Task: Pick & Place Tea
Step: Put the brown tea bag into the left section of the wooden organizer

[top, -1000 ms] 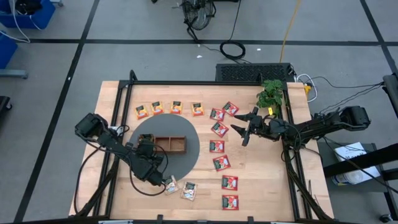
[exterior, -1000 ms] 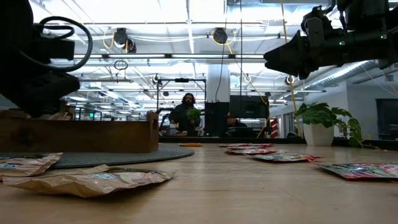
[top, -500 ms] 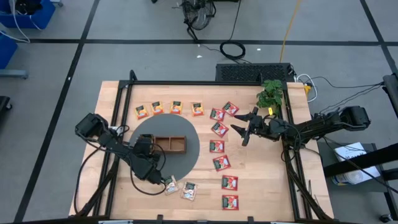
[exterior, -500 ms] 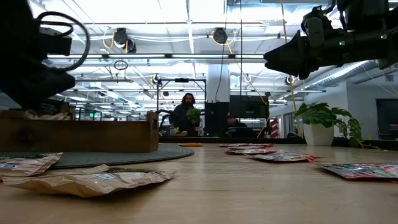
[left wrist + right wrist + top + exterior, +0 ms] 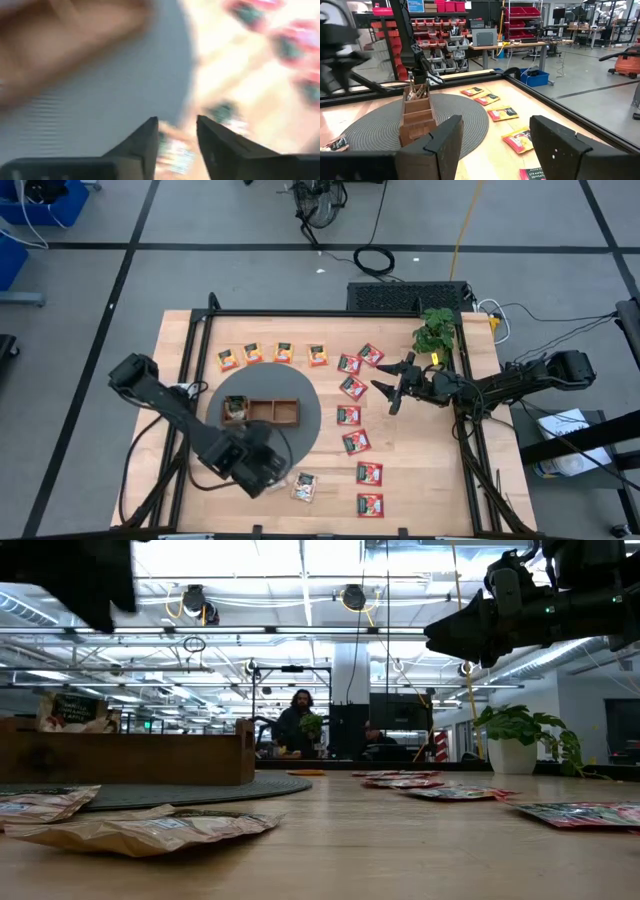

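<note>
While your left gripper hangs above the near edge of the round grey mat, its two fingers stand apart with nothing between them, and you can see a white-and-green tea packet sitting in the left compartment of the wooden tray. Your right gripper waits over the right half of the table, jaws spread wide and empty, just beside the column of red packets. Four orange packets lie in a row beyond the mat. Another white packet lies on the bare wood by the table's near edge, just beside your left gripper. A potted plant stands at the far right corner. In the low view a person stands well behind the table
</note>
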Motion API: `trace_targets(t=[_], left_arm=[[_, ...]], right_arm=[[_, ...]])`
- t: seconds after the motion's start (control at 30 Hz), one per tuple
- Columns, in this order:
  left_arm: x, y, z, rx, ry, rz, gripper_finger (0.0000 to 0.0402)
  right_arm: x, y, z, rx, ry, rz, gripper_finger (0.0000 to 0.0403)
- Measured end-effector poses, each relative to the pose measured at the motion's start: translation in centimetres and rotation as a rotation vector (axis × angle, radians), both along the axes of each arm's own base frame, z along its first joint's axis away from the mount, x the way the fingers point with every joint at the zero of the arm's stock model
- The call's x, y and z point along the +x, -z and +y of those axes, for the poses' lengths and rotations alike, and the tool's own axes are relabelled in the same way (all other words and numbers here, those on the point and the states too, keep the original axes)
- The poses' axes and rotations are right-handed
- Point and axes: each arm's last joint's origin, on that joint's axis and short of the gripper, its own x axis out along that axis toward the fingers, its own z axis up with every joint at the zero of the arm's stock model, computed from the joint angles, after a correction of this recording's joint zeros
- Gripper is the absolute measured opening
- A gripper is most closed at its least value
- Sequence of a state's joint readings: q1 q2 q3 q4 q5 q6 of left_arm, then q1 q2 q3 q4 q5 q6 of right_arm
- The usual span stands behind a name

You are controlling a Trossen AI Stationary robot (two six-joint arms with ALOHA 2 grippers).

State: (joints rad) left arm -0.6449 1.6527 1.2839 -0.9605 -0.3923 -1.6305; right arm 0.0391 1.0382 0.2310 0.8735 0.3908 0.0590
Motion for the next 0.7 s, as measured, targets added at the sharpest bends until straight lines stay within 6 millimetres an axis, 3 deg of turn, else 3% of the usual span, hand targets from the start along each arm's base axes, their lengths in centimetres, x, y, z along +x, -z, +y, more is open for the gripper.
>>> trace_targets(t=[0.13, 0.3, 0.4, 0.53, 0.63, 0.7], left_arm=[[2.3, 1.1, -1.8, -0.173, 0.091, -0.079, 0.0192], [4.1, 3.1, -3.6, -0.239, 0.16, -0.119, 0.024], [4.2, 4.2, -3.5, -0.305, 0.072, -0.041, 0.0256], [4.1, 4.5, -2.1, -0.423, -0.22, 0.064, 0.0263], [4.8, 4.4, -1.8, -0.472, -0.225, 0.053, 0.026], [5.7, 4.0, -1.8, -0.489, -0.214, -0.043, 0.026]], right_arm=[[0.0, 0.0, 0.0, -0.008, 0.0, 0.005, 0.0212], [0.0, 0.0, 0.0, -0.007, 0.0, 0.006, 0.0212], [0.0, 0.0, 0.0, -0.007, 0.0, 0.005, 0.0212], [0.0, 0.0, 0.0, 0.006, 0.0, 0.001, 0.0212], [0.0, 0.0, 0.0, 0.004, 0.0, 0.002, 0.0212], [0.0, 0.0, 0.0, 0.0, 0.0, 0.004, 0.0212]])
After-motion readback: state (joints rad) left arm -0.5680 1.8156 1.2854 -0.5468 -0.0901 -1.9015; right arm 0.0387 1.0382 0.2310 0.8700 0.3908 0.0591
